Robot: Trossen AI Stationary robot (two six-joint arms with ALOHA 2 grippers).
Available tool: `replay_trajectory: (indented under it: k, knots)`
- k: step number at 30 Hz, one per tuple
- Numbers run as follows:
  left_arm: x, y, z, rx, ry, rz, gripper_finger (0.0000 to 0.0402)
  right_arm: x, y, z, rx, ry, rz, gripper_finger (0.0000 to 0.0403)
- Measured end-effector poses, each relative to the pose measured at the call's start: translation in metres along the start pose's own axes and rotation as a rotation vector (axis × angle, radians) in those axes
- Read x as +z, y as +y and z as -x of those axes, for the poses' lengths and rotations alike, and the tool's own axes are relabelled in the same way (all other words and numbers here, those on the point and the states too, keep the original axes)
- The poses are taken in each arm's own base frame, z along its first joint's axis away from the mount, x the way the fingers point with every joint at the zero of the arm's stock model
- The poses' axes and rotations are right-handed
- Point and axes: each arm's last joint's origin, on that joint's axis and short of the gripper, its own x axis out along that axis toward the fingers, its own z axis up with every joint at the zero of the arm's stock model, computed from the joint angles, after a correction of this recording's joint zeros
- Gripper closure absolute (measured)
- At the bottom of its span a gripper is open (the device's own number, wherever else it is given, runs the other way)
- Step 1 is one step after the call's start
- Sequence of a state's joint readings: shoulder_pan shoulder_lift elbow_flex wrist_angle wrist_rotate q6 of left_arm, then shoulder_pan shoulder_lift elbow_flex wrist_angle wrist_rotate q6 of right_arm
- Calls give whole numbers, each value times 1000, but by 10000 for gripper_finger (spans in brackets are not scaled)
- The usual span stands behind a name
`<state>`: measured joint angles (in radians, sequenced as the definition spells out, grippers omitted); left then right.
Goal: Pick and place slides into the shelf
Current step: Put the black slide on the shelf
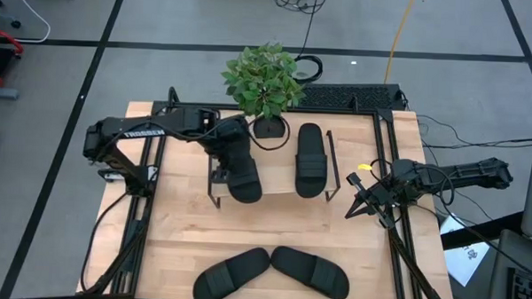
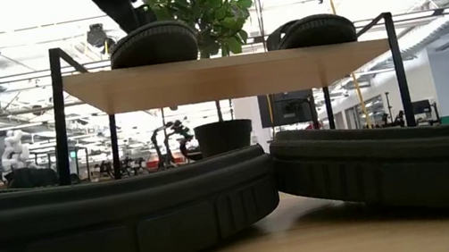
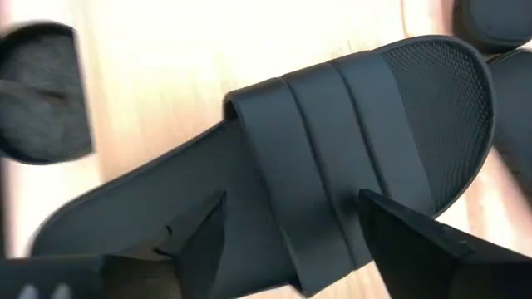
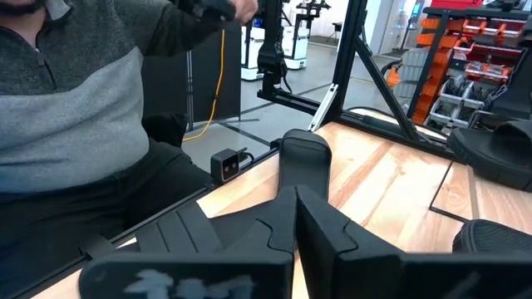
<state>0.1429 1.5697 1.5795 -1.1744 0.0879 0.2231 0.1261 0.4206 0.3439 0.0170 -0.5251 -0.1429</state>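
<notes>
Your left gripper (image 3: 291,228) sits over the left end of the shelf (image 1: 278,187), its jaws spread to either side of the strap of the sandal (image 1: 241,171) it has set there. The fingers stand clear of the strap on both sides, so the grip looks let go and the sandal seems to rest on the plank by itself. In the low view that sandal (image 2: 153,44) lies flat on the shelf top, with its toe hanging a little past the near edge in the high view. Lift straight up before you swing away, so a finger does not catch the strap and drag the sandal off the edge.

A second sandal (image 1: 311,160) already lies on the right half of the shelf. Two more sandals (image 1: 230,277) (image 1: 312,273) wait at the near edge of the table (image 1: 184,222), heels touching; take the left one next.

Your right gripper (image 1: 362,199) hangs near the right edge of the table, jaws closed on nothing.

White lettering runs along the left arm (image 1: 147,130), too small to read for certain. No brand shows on the sandals.
</notes>
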Motion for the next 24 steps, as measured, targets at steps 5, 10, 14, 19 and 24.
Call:
replay_trajectory:
  k: [5, 10, 14, 19, 24]
  knots:
    - [-5, -11, 24, 75, -66, -37, 93, 0, 0, 0, 0, 0, 0, 403]
    - [-5, -27, 46, 78, -202, 34, 77, 0, 0, 0, 0, -1, 0, 403]
    - [-1, -49, 50, 137, -243, 44, 88, 0, 0, 0, 0, 0, 0, 403]
    - [6, -91, 47, 189, -292, -103, 121, 0, 0, 0, 0, 0, -4, 403]
    - [9, -123, 43, 421, -337, -127, 136, 0, 0, 0, 0, 3, -13, 403]
